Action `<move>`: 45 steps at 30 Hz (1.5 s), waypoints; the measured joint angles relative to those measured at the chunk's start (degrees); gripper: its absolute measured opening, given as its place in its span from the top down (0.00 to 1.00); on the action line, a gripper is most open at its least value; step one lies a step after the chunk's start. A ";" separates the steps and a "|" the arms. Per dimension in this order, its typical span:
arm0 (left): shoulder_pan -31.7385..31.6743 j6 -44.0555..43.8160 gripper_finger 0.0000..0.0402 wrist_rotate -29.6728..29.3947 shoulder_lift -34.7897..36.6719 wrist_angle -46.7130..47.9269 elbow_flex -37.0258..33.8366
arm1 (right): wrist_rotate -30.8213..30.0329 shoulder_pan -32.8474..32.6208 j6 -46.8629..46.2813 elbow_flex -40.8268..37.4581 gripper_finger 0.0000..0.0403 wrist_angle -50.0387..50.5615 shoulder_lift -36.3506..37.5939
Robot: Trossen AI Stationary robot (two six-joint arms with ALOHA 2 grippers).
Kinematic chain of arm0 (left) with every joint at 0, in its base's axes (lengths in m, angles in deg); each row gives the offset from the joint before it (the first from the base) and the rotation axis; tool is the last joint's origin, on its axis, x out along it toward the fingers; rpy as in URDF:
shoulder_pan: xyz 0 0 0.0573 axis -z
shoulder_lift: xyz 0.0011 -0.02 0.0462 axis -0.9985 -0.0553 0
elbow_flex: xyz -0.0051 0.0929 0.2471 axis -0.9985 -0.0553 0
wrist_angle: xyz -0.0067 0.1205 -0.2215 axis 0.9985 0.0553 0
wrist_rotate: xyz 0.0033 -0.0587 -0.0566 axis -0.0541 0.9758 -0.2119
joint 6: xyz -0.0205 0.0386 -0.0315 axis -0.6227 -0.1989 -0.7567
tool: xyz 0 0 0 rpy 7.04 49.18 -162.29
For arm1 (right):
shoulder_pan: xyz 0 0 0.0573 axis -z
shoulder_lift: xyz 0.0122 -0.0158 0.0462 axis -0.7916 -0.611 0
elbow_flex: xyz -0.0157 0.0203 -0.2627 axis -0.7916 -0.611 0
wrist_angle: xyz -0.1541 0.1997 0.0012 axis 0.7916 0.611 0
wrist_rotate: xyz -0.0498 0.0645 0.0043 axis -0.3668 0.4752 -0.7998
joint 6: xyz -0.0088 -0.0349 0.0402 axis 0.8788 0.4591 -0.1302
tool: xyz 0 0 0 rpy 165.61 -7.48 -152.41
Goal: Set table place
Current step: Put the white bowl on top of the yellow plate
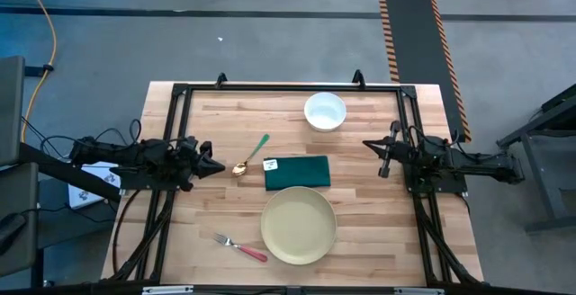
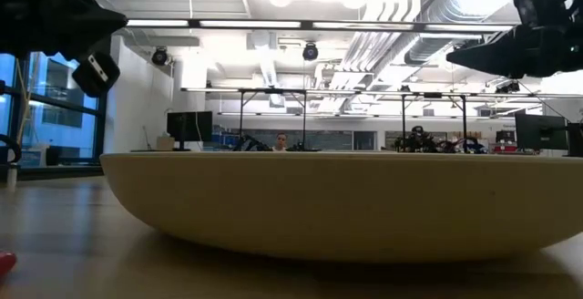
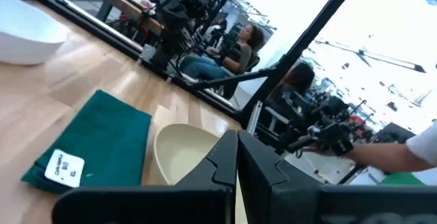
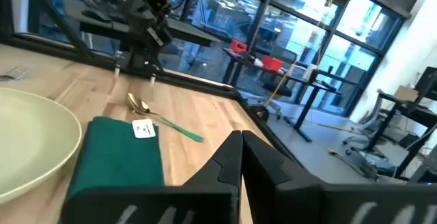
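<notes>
The pale yellow plate (image 1: 299,226) sits flat on the wooden table (image 1: 216,205) near its front edge. The dark green napkin (image 1: 297,173) lies just behind the plate, its white tag (image 3: 63,167) facing up. Left of the napkin lies the green-handled gold spoon (image 1: 250,157), and the pink-handled fork (image 1: 241,247) lies left of the plate. The white bowl (image 1: 325,111) stands near the far edge. My left gripper (image 1: 211,163) hovers shut at the table's left side, pointing level at the spoon. My right gripper (image 1: 382,156) hovers shut at the right side.
A black metal frame (image 1: 288,86) edges the table, and the arms' stands rise along its left and right sides. In the low view the plate (image 2: 346,208) fills the foreground. People sit at desks (image 3: 232,46) in the room beyond.
</notes>
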 joint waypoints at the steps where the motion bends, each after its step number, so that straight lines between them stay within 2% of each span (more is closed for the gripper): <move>1: 0.00 0.00 1.00 -0.16 0.00 -0.40 0.00 | -0.08 0.00 0.70 0.00 1.00 -0.15 0.00; 4: 0.02 -0.69 1.00 -3.15 0.02 -0.84 0.00 | -0.07 0.00 0.36 0.00 1.00 -0.99 0.00; 6: 0.02 -1.85 1.00 -5.50 0.02 -1.58 0.00 | -0.20 -0.02 -3.17 0.00 1.00 -2.48 0.00; 13: 0.02 -6.90 1.00 -11.36 0.02 -5.42 0.00 | -0.73 0.00 -23.79 0.00 1.00 -11.12 0.02; 23: 0.00 -7.13 1.00 -15.10 0.02 -12.67 0.00 | -1.81 0.00 -50.11 0.00 1.00 -12.69 0.02; 27: 0.02 -7.10 1.00 -15.62 0.02 -12.86 0.00 | -6.91 -0.01 -52.81 0.01 1.00 -16.87 0.02; 29: 0.02 -7.11 1.00 -16.48 0.02 -13.58 0.00 | -9.34 0.00 -54.19 0.02 1.00 -22.74 -0.01; 32: 0.00 -7.09 1.00 -17.59 0.00 -16.42 0.00 | -6.98 -0.01 -48.72 0.15 1.00 -38.15 -0.14; 34: 0.00 -7.03 1.00 -18.10 0.04 -18.59 0.00 | -3.78 -0.34 -43.77 2.43 1.00 -44.19 -1.16; 36: 0.00 -6.99 1.00 -18.10 -0.02 -21.28 0.00 | -2.79 -0.85 -40.75 7.80 1.00 -41.42 -3.06; 38: 0.00 -6.46 1.00 -18.12 0.00 -24.39 0.29 | -3.24 -1.34 -39.41 15.20 1.00 -30.89 -7.15; 41: 0.00 -4.29 1.00 -17.83 -0.02 -27.34 2.83 | -4.27 -1.40 -38.49 28.36 1.00 -16.10 -17.56; 45: 0.00 -1.46 1.00 -15.12 -2.06 -20.23 11.70 | -4.23 -1.38 -36.57 47.28 1.00 1.97 -33.51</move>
